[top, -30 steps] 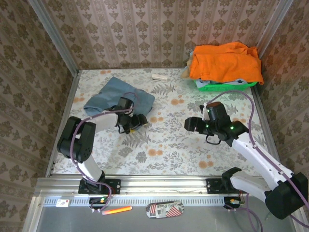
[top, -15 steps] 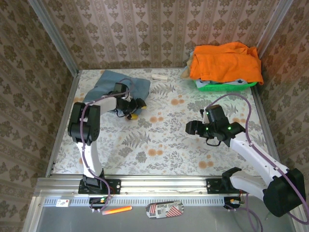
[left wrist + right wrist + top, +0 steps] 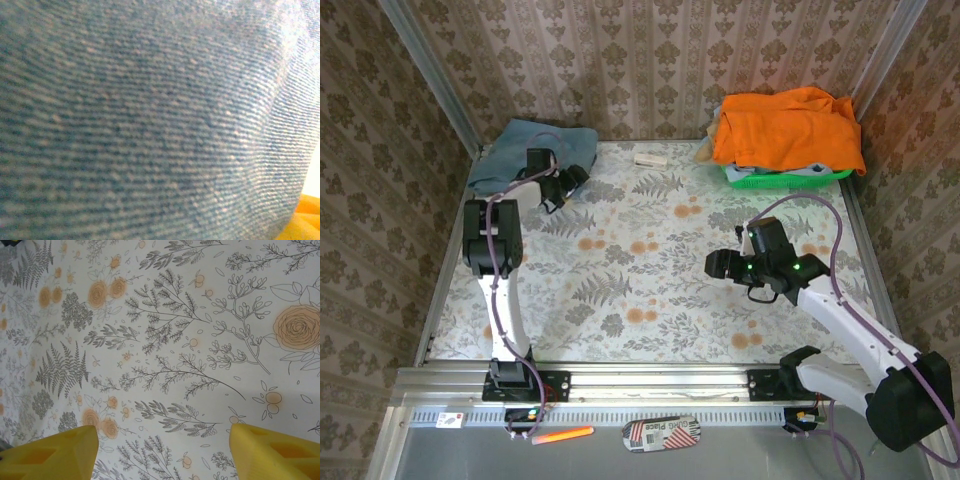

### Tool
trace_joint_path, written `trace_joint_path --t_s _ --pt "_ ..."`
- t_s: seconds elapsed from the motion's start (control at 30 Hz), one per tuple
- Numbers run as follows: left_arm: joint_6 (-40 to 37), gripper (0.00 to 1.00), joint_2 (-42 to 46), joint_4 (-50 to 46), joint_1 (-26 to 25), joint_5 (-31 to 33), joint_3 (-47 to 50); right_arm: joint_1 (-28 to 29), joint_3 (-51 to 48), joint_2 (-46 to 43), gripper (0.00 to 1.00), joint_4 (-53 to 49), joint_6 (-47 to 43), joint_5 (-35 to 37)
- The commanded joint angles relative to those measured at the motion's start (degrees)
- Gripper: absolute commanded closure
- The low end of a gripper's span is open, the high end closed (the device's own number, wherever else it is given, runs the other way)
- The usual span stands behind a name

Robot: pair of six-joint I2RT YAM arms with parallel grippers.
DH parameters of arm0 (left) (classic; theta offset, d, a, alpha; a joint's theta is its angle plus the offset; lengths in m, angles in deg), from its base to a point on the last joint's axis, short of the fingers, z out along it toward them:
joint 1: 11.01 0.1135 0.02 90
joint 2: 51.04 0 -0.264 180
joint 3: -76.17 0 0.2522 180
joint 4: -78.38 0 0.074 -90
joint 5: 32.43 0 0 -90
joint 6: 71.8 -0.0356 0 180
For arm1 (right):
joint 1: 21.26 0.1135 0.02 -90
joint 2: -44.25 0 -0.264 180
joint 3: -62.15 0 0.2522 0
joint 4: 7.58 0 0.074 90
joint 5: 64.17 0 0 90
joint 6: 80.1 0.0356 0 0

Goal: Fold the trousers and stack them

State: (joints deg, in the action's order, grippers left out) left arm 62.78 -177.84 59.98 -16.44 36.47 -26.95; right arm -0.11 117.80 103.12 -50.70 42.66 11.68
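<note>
I see a surface (image 3: 650, 270) covered in a floral print of ferns and orange blossoms, closed in by patterned wallpaper walls (image 3: 620, 60). At the far right, a heap of orange clothes (image 3: 785, 125) sits on a green basket (image 3: 770, 178). The blue trousers (image 3: 515, 150) lie folded flat in the far left corner, partly against the wall. The left arm (image 3: 490, 240) reaches into them; its wrist camera sees blue denim (image 3: 150, 120) up close, and I cannot tell how its jaws stand. The right arm (image 3: 830, 310) hovers over bare surface, jaws spread wide, yellow fingers (image 3: 55, 450) holding nothing. Since a second ago, the left arm has dragged the trousers from mid-left into that corner.
</note>
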Motion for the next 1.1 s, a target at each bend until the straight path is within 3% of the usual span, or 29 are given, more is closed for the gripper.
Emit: trace_joint_path --t_s 0.0,0.2,0.37,0.57,0.83,1.07 --pt "3.4 0.23 -3.0 9.6 -0.1 1.5 -3.7 -0.4 -0.8 -1.2 0.28 -0.3 -0.8 -0.3" --pt "3.6 0.23 -6.6 8.9 -2.6 4.7 -9.5 -0.4 0.0 -0.5 0.28 0.0 -0.6 -0.6" --pt "7.7 0.22 -4.1 15.0 -1.1 12.0 -3.0 -0.5 0.7 -0.9 0.28 -1.0 -1.1 0.3" --pt "7.4 0.23 -1.1 16.5 2.2 12.6 1.0 -0.6 0.5 -0.8 0.28 -0.8 -1.1 0.7" --pt "4.2 0.23 2.2 19.0 2.8 9.5 4.0 -0.6 0.1 -0.4 0.28 0.6 0.0 0.1" --pt "-0.9 0.18 0.9 15.4 2.4 3.1 -1.2 -0.6 1.1 -1.8 0.28 -1.1 -0.6 0.9"
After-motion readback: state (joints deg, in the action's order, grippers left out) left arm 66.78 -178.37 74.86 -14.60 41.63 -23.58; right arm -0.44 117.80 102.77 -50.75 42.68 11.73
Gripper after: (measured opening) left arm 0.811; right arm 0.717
